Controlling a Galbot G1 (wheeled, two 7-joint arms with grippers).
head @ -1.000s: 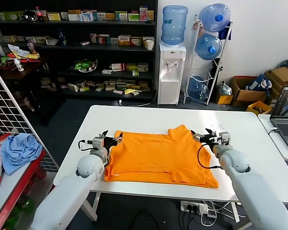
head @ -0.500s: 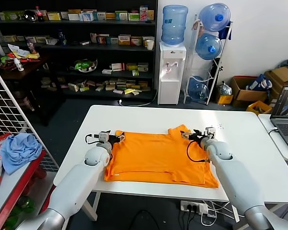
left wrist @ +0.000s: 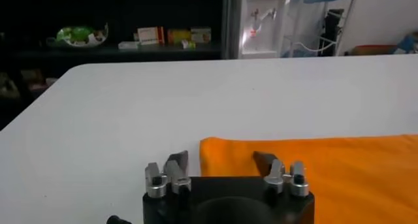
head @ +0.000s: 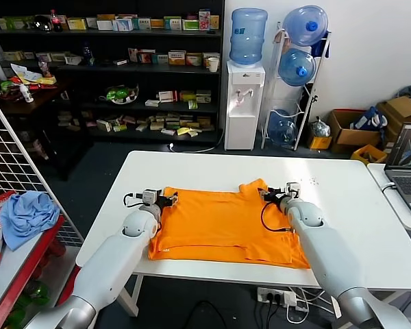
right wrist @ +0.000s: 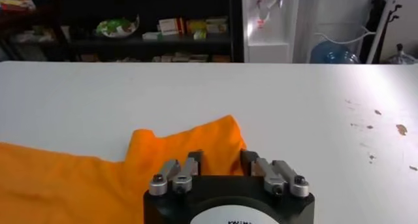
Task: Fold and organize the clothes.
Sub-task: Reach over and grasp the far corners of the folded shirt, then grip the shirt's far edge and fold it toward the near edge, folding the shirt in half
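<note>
Change: both arms have moved inward since the earlier frame, from just outside the shirt's far corners to directly over them, and both sets of jaws have narrowed.

Orange shirt [head: 222,225]: lies flat at the centre of the frame on the white table [head: 342,199], its lower part already doubled over so a second hem line shows near the front edge; the collar end points to the right.

Left gripper [head: 166,199]: sits at the shirt's far left corner, left of centre in the head view. In its wrist view the jaws stand part open with the cloth corner [left wrist: 215,150] between them, one finger on bare table, not yet pinched.

Right gripper [head: 268,195]: at the far right corner, by the protruding sleeve. The jaws are narrower, straddling the orange edge; whether they grip it I cannot tell.

Why here: matching holds on the two far corners would let the arms lift and draw that edge evenly toward the robot for the next fold.

Aside: a light blue cloth [head: 27,214] lies on the red side table, lower left.
</note>
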